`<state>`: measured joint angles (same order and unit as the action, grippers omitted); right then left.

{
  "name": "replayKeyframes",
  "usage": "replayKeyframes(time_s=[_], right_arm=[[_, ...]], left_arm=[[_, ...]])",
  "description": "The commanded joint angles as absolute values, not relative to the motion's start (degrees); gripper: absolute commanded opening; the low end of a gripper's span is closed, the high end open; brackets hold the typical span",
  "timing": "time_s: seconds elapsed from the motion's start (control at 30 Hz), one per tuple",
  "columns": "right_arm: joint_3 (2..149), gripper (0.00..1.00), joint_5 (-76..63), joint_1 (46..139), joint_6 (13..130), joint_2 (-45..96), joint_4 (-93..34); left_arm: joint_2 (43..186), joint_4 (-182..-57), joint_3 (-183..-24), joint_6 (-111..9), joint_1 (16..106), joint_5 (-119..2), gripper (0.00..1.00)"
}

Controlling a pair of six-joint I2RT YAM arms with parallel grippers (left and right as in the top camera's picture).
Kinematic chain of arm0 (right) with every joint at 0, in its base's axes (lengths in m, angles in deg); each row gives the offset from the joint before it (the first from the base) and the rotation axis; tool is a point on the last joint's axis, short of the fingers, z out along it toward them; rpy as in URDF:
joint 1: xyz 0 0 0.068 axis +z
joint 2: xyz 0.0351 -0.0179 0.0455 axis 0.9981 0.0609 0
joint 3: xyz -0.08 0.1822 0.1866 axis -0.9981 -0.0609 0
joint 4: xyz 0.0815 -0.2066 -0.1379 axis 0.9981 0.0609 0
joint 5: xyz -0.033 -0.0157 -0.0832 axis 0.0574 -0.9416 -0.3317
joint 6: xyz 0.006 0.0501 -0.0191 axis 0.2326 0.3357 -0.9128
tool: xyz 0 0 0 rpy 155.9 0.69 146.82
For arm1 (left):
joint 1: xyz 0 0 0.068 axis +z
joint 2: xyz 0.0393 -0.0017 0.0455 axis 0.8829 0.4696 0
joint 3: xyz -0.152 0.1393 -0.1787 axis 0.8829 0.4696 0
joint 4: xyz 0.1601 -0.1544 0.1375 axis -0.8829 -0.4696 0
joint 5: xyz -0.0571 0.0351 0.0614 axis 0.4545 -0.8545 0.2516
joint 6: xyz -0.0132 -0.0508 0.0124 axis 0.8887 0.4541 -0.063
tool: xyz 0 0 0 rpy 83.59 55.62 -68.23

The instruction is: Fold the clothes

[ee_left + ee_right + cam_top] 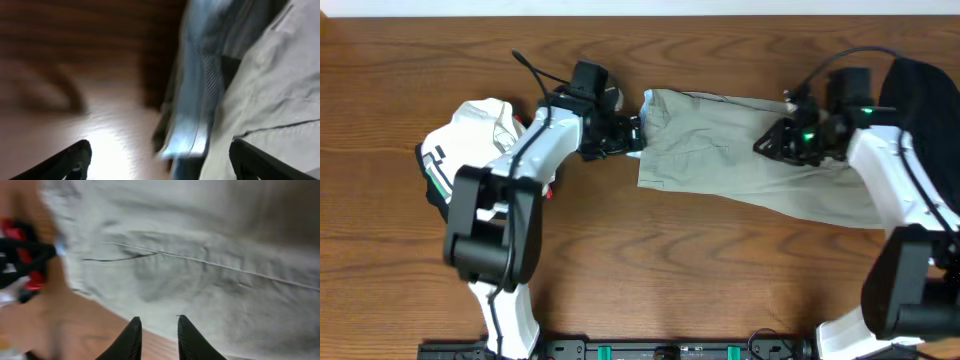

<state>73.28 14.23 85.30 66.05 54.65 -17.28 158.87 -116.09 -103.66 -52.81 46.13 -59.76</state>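
The pale grey-green shorts point(720, 150) lie spread flat across the middle of the wooden table, waistband to the left. My left gripper point(634, 132) is at the waistband's left edge. In the left wrist view it point(160, 155) stands wide open with the blurred waistband point(195, 115) between its fingers, untouched by either. My right gripper point(763, 146) hovers over the right part of the shorts. In the right wrist view it point(157, 325) shows a narrow gap with nothing in it, above the cloth's point(200, 255) near edge.
A crumpled white top with dark stripes point(475, 135) lies at the left beside the left arm. A black garment point(925, 85) sits at the far right behind the right arm. A blurred red and black shape point(20, 255) shows at the left of the right wrist view.
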Motion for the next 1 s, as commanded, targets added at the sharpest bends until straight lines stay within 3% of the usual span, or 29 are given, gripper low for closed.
replayKeyframes(time_s=[0.0,0.2,0.5,0.53,0.7,0.73,0.87,0.97], right_arm=[[73.41,0.19,4.61,87.44,72.32,58.35,-17.49],[73.41,0.13,4.07,88.60,74.40,64.86,-20.25],[73.41,0.08,4.07,90.96,74.45,71.85,-20.20],[73.41,0.08,4.05,91.22,74.42,71.94,-20.12],[73.41,0.08,4.00,91.68,74.40,71.92,-19.64],[73.41,0.08,4.00,91.68,74.40,71.92,-19.35],[73.45,0.06,4.02,90.94,74.12,71.57,-17.84],[73.45,0.05,4.02,89.32,72.59,69.78,-15.81]], left_arm=[[161.71,-113.92,-103.47,-51.28,46.31,-51.96,0.92],[163.91,-110.93,-103.47,-51.19,45.74,-51.92,0.98],[164.13,-106.80,-103.47,-51.19,41.06,-53.14,0.98],[164.13,-106.82,-103.47,-51.19,40.65,-54.17,0.94],[164.11,-107.00,-103.47,-51.19,40.06,-55.81,0.39],[164.11,-107.19,-103.47,-51.19,40.06,-55.52,0.31],[163.13,-110.75,-103.51,-52.52,40.50,-53.78,0.07],[160.35,-116.74,-103.97,-56.39,41.74,-54.15,0.06]])
